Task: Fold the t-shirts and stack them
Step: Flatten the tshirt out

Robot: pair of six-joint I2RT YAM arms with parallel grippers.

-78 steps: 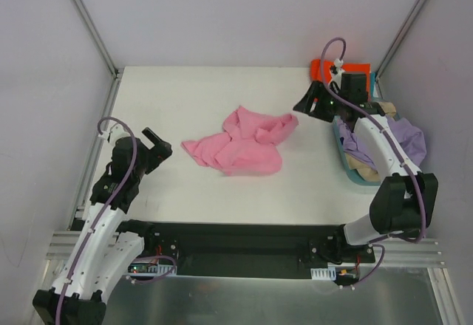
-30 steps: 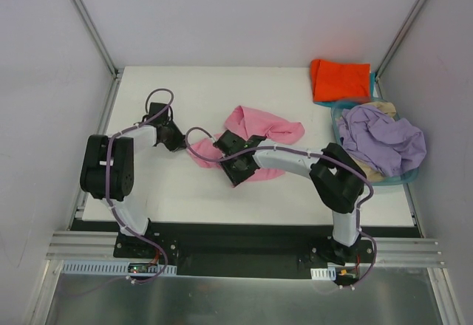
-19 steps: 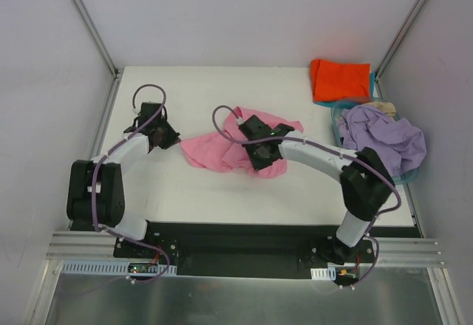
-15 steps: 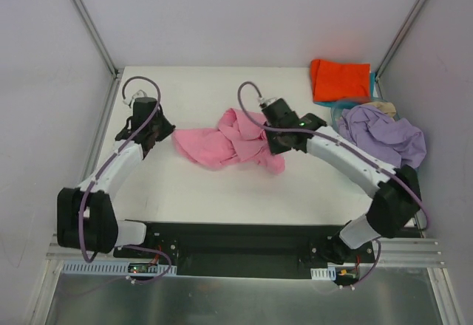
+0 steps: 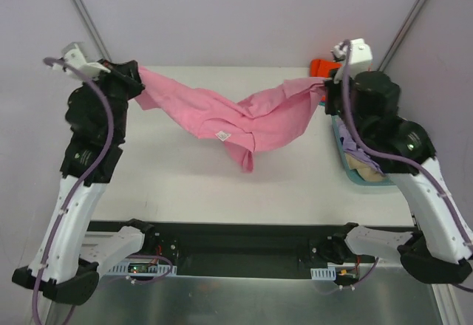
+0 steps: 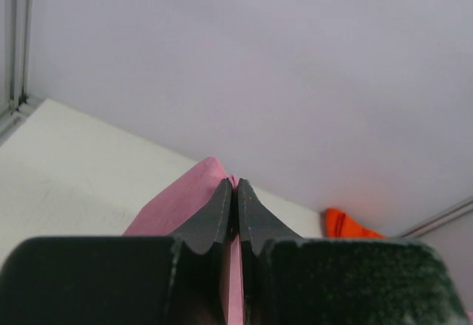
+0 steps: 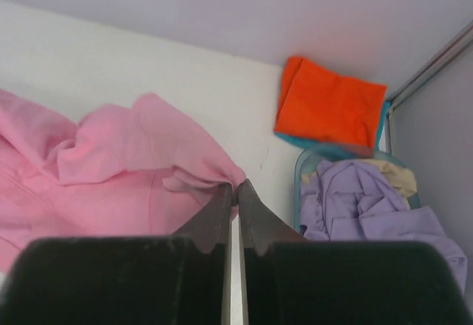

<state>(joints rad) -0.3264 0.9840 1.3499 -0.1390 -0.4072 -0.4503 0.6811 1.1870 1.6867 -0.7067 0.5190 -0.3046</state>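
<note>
Top external view: the pink t-shirt point(image 5: 244, 118) is seen stretched in the air over the table point(image 5: 185, 185), one end clamped in the left gripper point(image 5: 137, 81) at the far left and the other clamped in the right gripper point(image 5: 326, 89) at the far right. A small white label point(image 5: 220, 134) is shown on the sagging middle, its writing too small to be read. Only in the right wrist view are the folded orange-red t-shirt point(image 7: 330, 111) lying on the teal t-shirt point(image 7: 314, 142), and the lavender shirt point(image 7: 362, 210) and the beige shirt point(image 7: 397, 179) crumpled in the light blue basket point(image 7: 298, 170), clearly made out; in the left wrist view little beyond the fingers point(image 6: 218, 214) pressed on a pink edge is given.
</note>
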